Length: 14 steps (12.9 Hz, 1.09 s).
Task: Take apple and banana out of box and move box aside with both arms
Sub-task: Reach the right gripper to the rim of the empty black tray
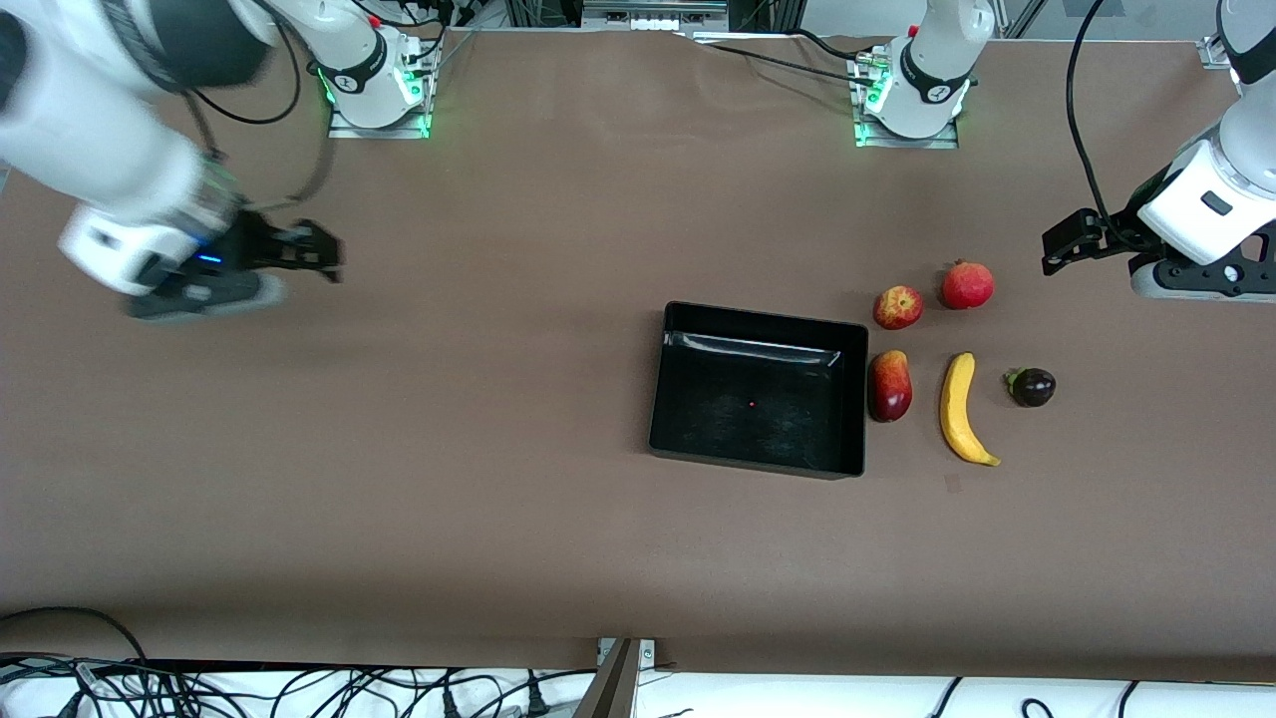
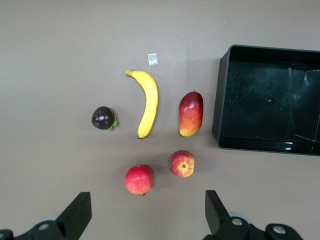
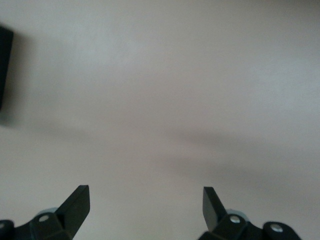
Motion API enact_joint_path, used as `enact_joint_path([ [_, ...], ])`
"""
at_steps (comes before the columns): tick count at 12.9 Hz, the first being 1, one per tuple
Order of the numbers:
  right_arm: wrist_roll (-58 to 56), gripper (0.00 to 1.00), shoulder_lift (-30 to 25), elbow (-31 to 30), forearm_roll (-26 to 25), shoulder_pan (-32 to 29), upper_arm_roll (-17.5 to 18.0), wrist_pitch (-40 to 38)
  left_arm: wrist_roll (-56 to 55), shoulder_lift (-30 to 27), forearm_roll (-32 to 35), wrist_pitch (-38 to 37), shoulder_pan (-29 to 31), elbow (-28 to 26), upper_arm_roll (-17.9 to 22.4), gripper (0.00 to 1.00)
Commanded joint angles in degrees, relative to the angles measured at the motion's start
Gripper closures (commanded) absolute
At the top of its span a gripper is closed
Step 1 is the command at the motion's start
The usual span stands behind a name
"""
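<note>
The glossy black box [image 1: 663, 399] lies empty on the brown table; it also shows in the left wrist view [image 2: 220, 105]. Beside it toward the left arm's end lie a red-yellow mango [image 1: 889, 386], a yellow banana [image 1: 960, 407], a dark purple fruit [image 1: 1032, 387], a red-yellow apple [image 1: 898, 307] and a red pomegranate [image 1: 967, 285]. The left wrist view shows the banana [image 2: 148, 102], the apple [image 2: 183, 164] and the pomegranate [image 2: 138, 179]. My left gripper [image 1: 1059, 244] is open and empty over bare table by the pomegranate. My right gripper [image 1: 321, 251] is open and empty over the right arm's end.
The mango [image 2: 191, 113] and dark fruit [image 2: 103, 118] show in the left wrist view, with a small white scrap [image 2: 153, 59] past the banana's tip. The box's edge [image 3: 4, 65] shows in the right wrist view. Cables hang along the table's near edge [image 1: 299, 688].
</note>
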Motion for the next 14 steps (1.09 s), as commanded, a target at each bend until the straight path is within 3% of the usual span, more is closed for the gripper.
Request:
enact_joint_path([
  [1, -2.08, 0.00, 2.27, 0.76, -0.44, 4.58, -0.16, -1.90, -0.18, 0.13, -1.26, -0.40, 0.18, 0.49, -0.06, 0.00],
  [4, 18.50, 0.00, 8.05, 1.55, 3.23, 12.23, -0.07, 3.71, -0.27, 0.13, -1.26, -0.40, -0.52, 0.49, -0.06, 0.00],
  [7, 35.58, 0.00, 16.40, 4.79, 3.87, 21.02, -0.16, 11.87, -0.27, 0.48, -1.78, -0.40, -0.52, 0.40, -0.06, 0.00],
  [11, 49.14, 0.00, 28.88, 11.03, 3.17, 29.56, -0.59, 27.78, -0.27, 0.49, -2.58, -0.40, -0.61, 0.49, -0.06, 0.00],
  [14, 51.79, 0.00, 35.04, 15.95, 3.08, 33.77, -3.74, 30.80, -0.27, 0.48, -2.58, -0.48, -0.61, 0.57, -0.15, 0.00],
])
